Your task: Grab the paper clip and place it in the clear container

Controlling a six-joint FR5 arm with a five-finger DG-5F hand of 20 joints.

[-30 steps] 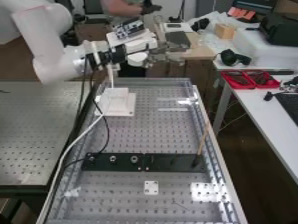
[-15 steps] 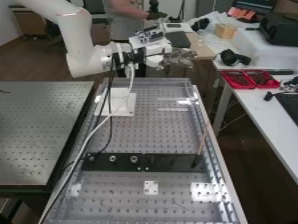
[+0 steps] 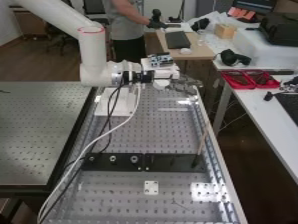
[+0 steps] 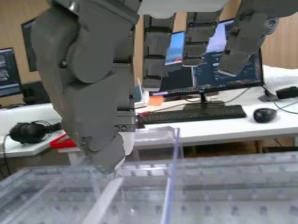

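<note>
Above the far end of the perforated tabletop (image 3: 159, 137), hovering with the hand (image 3: 183, 86), near the high view's right edge of that surface. Keeping the index finger bent down to the thumb (image 4: 93, 90), pinched nearly shut, in the wrist view. Hovering near the clear container (image 3: 174, 109), with its faint see-through edges catching light on the tabletop. Farther toward the high view's left, seeing a white block (image 3: 128, 110). Across the middle, seeing a dark strip (image 3: 143, 162), with a thin wooden stick (image 3: 202, 142) leaning upward at its right end. Closer to the camera, seeing a small white plate (image 3: 151, 187) and, just beyond its lower right, a thin piece (image 3: 178, 203) too small to tell for certain as the paper clip. Off to the right, seeing red trays (image 3: 256, 80) near headphones (image 3: 234, 57).
</note>
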